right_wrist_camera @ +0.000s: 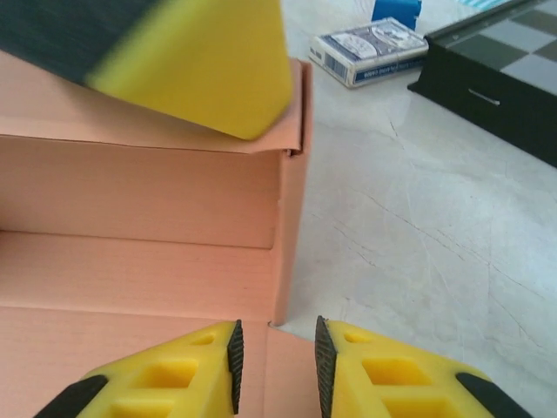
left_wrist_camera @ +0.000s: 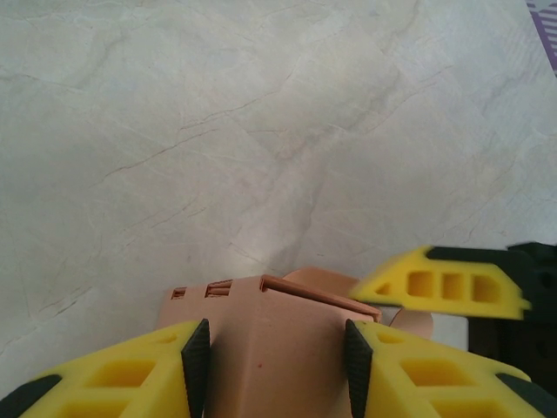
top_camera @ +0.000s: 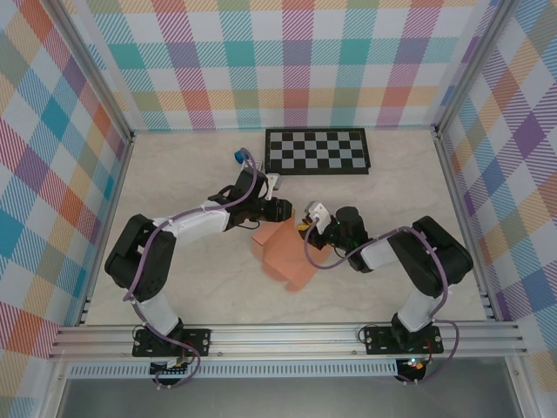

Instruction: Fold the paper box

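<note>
— Looking for the task's thing: where does it sit?
— Right between the pads of the left end effector (left_wrist_camera: 274,333), which holds it. It is a salmon-orange thin-cardboard paper box (left_wrist_camera: 261,300), partly formed, with its open inside facing the right end effector (right_wrist_camera: 276,338).
— And that one's state?
— Narrowly parted, clamping nothing. The lower corner of an upright box wall sits just ahead of its tips, and a flat flap lies under them.
— What stands in the way?
— One yellow finger (right_wrist_camera: 196,61) of the left end effector, above and left of the right one's tips, lies against the top edge of the paper box. From the left wrist, a yellow finger (left_wrist_camera: 444,286) of the right end effector pokes in just ahead and right of the left tips, beside the box.
— Other things around?
— Beyond the right end effector, well apart on the pale marbled desk (right_wrist_camera: 435,226), lies a small blue-and-white card pack (right_wrist_camera: 370,52). A tiny blue cube (right_wrist_camera: 396,10) sits just behind it, and a black-and-white chequered board (right_wrist_camera: 505,78) lies to its right.
</note>
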`<state>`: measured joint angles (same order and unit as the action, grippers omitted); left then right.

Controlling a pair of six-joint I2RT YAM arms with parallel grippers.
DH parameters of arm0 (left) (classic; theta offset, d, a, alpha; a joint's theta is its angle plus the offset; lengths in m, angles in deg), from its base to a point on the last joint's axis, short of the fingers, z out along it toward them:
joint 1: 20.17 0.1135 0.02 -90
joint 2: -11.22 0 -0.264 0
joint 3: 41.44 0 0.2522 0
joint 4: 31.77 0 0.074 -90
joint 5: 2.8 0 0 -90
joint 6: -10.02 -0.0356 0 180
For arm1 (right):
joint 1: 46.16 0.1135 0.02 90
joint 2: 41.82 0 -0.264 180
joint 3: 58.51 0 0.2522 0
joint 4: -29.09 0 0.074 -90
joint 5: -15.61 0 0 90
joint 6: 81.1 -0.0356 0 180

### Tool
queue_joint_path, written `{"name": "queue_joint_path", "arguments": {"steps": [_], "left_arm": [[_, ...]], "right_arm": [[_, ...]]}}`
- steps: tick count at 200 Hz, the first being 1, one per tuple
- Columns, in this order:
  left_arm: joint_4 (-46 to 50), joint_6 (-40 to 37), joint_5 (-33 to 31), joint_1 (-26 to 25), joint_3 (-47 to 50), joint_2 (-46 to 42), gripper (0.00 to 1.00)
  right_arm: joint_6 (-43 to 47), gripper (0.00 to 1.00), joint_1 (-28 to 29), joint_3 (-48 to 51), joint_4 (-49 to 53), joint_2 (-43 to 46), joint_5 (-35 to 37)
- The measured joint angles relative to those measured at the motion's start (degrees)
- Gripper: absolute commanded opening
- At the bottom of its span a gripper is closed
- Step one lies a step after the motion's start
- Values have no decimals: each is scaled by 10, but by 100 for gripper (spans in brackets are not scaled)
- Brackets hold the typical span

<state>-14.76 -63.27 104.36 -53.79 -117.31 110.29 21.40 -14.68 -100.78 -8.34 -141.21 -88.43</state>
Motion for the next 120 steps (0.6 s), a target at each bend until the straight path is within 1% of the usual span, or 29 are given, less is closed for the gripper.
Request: {"name": "queue_joint_path", "arguments": {"steps": [26,58,82,120], "left_arm": [[2,0,5,0,0,0,45],[10,0,16,5,-2,1,45],[13,1,29,10,-14,11,45],[13,6,47,17,-18,19,44]], "right_arm": [[-20,34,8,-28,-11,-54,9],[-42,33,29,-57,-35,-112,42],[-47,32,39,-60,-49,-120,66],[-47,32,57,-67,-49,-123,130]]}}
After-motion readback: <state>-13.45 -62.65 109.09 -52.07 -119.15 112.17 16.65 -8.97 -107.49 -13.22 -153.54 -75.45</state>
